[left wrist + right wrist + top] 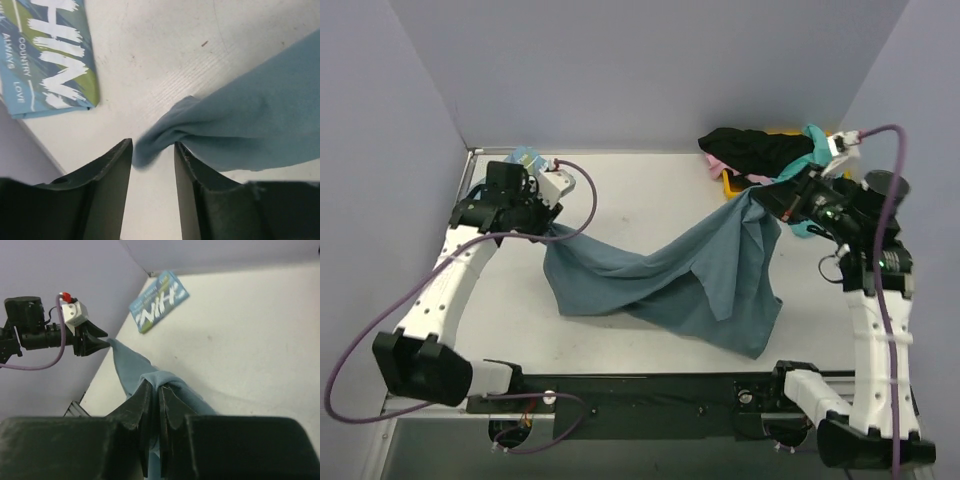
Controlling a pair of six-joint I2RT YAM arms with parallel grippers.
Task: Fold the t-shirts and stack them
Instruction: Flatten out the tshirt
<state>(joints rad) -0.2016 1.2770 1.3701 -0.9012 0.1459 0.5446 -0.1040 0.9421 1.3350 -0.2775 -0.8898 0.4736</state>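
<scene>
Left arm (440, 290), right arm (875, 330): white link shells, black joint housings, bolted at opposite ends of black base rail (650, 392). Purple cable (62, 340) per arm, looping above the rail. White wrist block (76, 314), red tab. Left gripper (152, 145): dark matte wedge fingers (107, 170).

A sagging slate-teal t-shirt (665, 285) between left pincer (546, 224) and right pincer (763, 196).

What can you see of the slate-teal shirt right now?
The slate-teal shirt is plain, soft, creased cloth, unfolded and strung across the table between the arms. The right gripper is shut on one bunched edge and holds it raised; from there the cloth sags onto the table. Its far corner lies between the open jaws of the left gripper, not pinched.
</scene>
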